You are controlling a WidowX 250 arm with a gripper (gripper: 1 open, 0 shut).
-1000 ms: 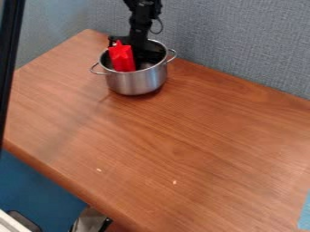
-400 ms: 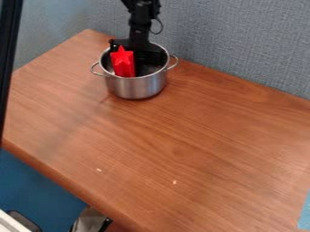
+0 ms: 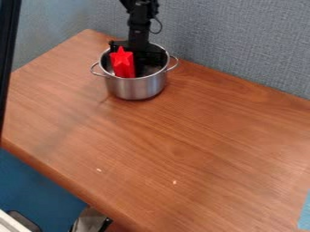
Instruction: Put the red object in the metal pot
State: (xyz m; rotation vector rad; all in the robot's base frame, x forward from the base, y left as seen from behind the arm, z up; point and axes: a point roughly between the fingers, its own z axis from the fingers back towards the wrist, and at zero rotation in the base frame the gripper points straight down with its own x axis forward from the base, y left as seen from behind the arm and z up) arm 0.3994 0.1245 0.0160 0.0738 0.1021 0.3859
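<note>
Red bar (image 3: pixel 122 62) sits inside pot (image 3: pixel 136 86), toward its left side in the view. Fingers (image 3: pixel 140 50) open, over the pot's back part; contact with the bar cannot be told. Pot stands on wood surface (image 3: pixel 182 145), near grey partition (image 3: pixel 237 45); dark post (image 3: pixel 10 54) crosses the left edge.

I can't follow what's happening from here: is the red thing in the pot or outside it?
In: the red object sits inside the rim of the metal pot.
</note>
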